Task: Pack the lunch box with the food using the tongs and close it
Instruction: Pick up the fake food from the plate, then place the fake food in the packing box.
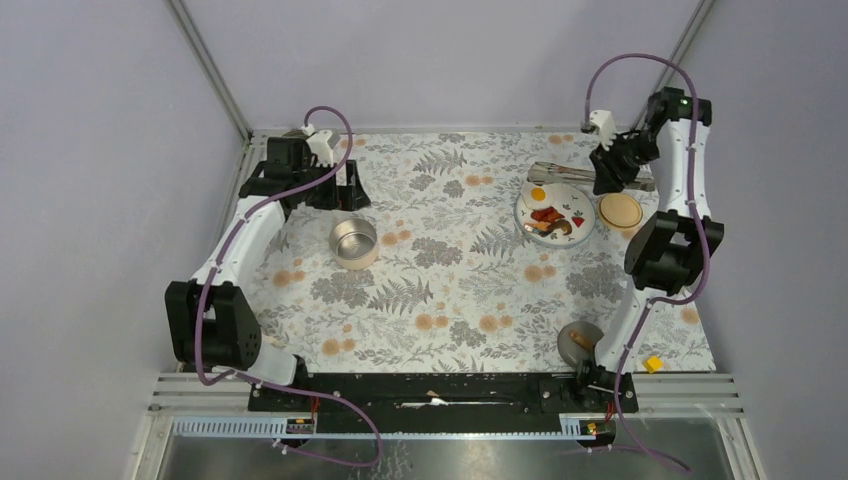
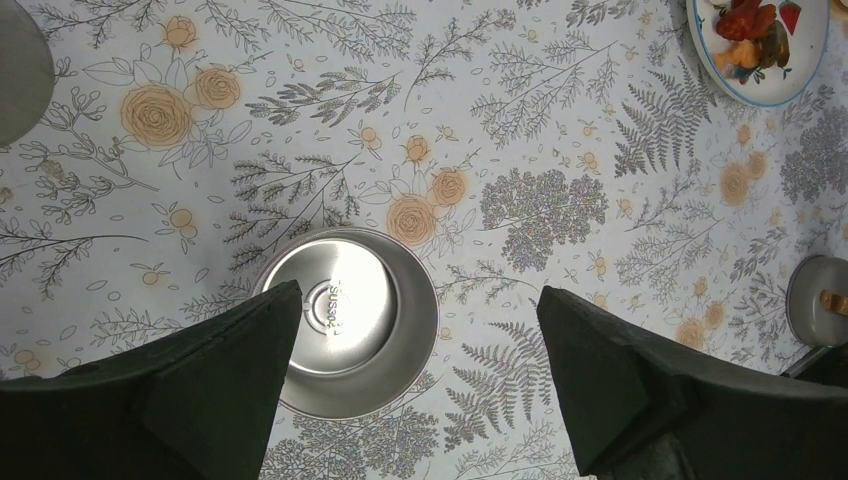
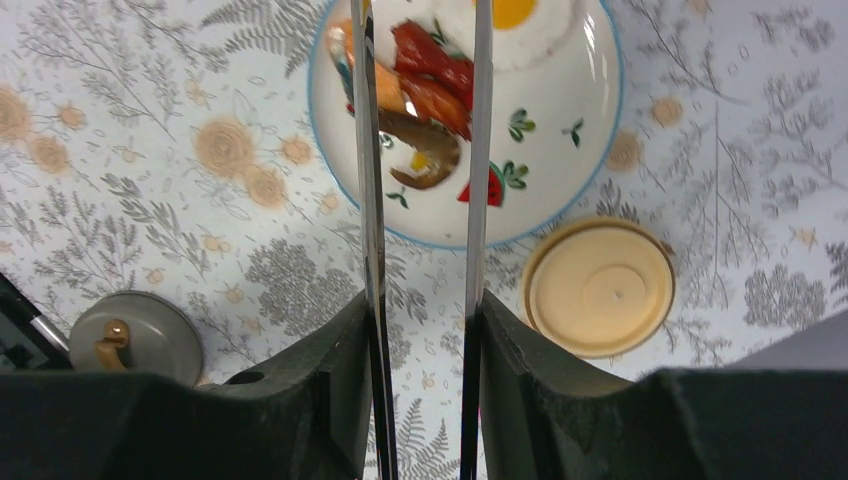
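Note:
My right gripper is shut on the tongs, one pad pressing on each silver arm. The two arms reach out over the white plate with a gap between them. On the plate lie the food pieces: a fried egg and red and orange-brown bits. The lunch box, a round steel tin, stands open and empty on the left. My left gripper hangs open above it, holding nothing.
A cream round lid lies right of the plate. A grey lid with a small handle sits near the right arm's base. A small yellow block lies at the table's near right edge.

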`<state>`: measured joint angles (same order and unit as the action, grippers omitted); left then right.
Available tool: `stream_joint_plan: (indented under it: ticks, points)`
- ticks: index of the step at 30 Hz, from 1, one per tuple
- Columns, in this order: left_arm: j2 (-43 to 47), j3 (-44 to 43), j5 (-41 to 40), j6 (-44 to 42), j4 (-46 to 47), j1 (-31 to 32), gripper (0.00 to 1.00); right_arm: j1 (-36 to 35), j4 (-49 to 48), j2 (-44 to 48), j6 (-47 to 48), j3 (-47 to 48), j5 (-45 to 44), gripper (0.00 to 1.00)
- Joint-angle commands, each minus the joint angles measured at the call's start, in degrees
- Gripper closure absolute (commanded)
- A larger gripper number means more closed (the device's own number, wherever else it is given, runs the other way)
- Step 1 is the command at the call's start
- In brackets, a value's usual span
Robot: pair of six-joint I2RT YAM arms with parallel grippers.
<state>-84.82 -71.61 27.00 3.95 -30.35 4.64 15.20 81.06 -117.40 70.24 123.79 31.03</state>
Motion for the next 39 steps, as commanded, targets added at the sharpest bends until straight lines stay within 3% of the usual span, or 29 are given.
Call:
stream_joint_plan:
  ticks: [1, 7, 14, 19, 24, 29, 39]
  points:
    - [2.4, -0.8, 1.2, 0.0, 1.3, -0.3, 0.01, -4.4, 1.8, 4.9, -2.0, -0.9, 2.7, 0.66]
    - [2.4, -1.7, 2.6, 1.0, 1.3, -1.7, 0.01, -13.8, -2.1, 9.0, -6.6, -5.3, 2.9, 0.67]
    - [5.0, -2.7, 4.9, 1.7, 0.3, -7.1, 0.01, -30.3, -7.5, 8.4, -15.4, -3.6, 1.6, 0.67]
    - [6.4, -2.2, 6.9, 2.5, 0.3, -13.5, 0.01, -40.7, -12.2, 4.1, -21.2, 0.2, -0.3, 0.67]
    - [7.8, -1.3, 8.5, 4.0, 0.9, -17.6, 0.01, -48.9, -13.1, -3.4, -25.4, 9.8, -1.8, 0.67]
    - [8.9, -0.3, 8.6, 4.8, 1.8, -20.0, 0.01, -54.1, -14.2, -10.9, -28.0, 17.4, -3.6, 0.67]
    - [8.9, 0.2, 10.0, 5.7, 2.7, -22.2, 0.01, -57.3, -17.8, -17.7, -29.6, 18.0, -5.8, 0.67]
